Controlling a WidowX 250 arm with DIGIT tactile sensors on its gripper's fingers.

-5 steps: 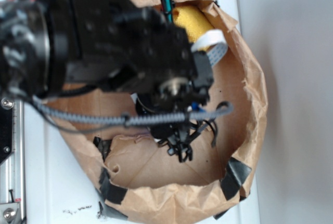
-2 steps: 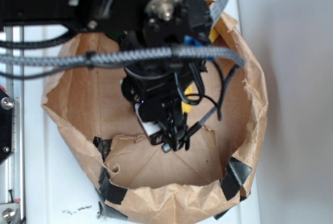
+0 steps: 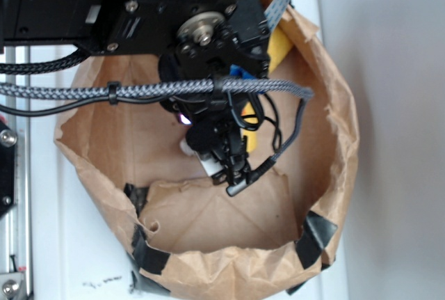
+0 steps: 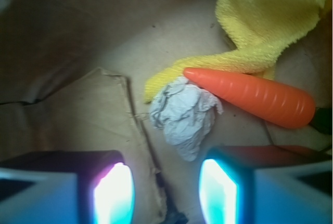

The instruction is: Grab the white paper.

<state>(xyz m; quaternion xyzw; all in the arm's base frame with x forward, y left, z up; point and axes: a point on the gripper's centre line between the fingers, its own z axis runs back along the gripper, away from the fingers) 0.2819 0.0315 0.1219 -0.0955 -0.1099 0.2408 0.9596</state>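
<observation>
The white paper [image 4: 184, 116] is a small crumpled greyish wad lying on the floor of the brown paper bag [image 4: 73, 104]. It touches the tip of the orange toy carrot [image 4: 255, 98] and the edge of the yellow cloth [image 4: 270, 16]. My gripper [image 4: 165, 185] is open, its two lit fingers standing just short of the wad with nothing between them. In the exterior view the gripper [image 3: 233, 178] reaches down inside the bag [image 3: 337, 126], and only a sliver of the white paper [image 3: 189, 148] shows beside it.
The bag's crumpled walls ring the gripper on all sides, with black tape [image 3: 316, 234] at the near rim. A folded flap of the bag floor [image 4: 112, 96] lies left of the wad. The arm's braided cable [image 3: 139, 91] crosses over the bag.
The arm has swung over the bag and the gripper has lowered inside it. Since 0.4 s ago it has shifted slightly toward the back of the bag.
</observation>
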